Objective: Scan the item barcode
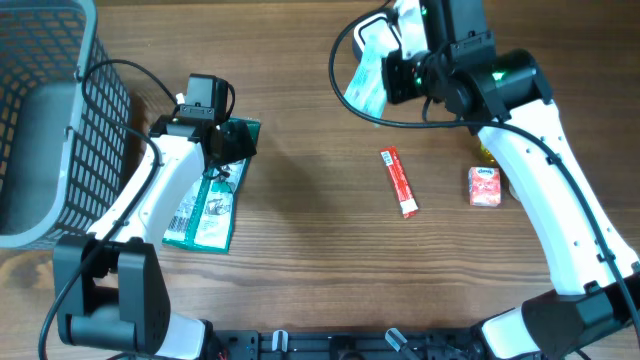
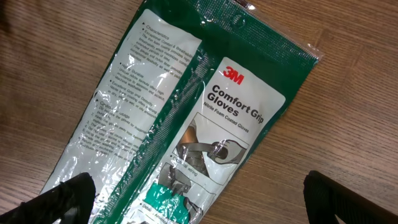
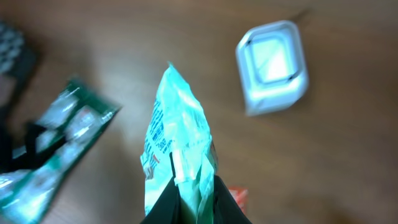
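- Your right claw (image 3: 189,186) is clamped tight on the pale packet (image 3: 177,124); turn its barcode squarely toward the white scanner (image 3: 272,65).
- Your left claw (image 2: 205,202) is spread wide, holding nothing.

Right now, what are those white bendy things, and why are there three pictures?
Those are two robot arms at a wooden table. One picture looks down from above; the other two come from small cameras on each wrist. The left arm hovers over a green glove packet, its jaws wide open and holding nothing. The right arm has its jaws shut on a pale green packet, held up near a white square box, maybe the scanner. On the table also lie a red stick packet and a small red box. A grey basket sits at the left.
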Robot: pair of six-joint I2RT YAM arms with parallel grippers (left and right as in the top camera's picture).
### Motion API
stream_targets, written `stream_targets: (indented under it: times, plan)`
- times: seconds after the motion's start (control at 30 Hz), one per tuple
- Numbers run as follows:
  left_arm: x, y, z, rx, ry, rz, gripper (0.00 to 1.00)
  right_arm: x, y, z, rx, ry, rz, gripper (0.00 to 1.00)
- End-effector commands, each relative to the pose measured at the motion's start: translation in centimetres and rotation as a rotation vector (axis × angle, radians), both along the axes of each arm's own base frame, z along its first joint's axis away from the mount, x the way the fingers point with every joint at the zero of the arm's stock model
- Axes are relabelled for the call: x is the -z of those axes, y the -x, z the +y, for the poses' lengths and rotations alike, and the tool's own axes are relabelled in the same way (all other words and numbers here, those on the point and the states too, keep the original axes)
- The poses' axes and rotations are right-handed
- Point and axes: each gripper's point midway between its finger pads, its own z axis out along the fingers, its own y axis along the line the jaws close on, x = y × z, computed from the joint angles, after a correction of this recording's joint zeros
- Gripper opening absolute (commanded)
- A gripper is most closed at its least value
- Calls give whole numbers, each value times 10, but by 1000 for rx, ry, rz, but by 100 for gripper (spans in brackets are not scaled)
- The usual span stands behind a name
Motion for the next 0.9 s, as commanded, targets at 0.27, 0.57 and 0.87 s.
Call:
stream_targets:
  times: [0.27,0.57,0.87]
  plan:
    - [-6,-3,4,-4,-12,-19,100,-10,-110,-30,10,500,-410,4]
    - [-6,-3,3,-4,-11,-19,100,19,-156,-27,32,777,-507,4]
    - [-6,-3,3,-4,-11,-19,100,83,-169,7,-70,878,-471,4]
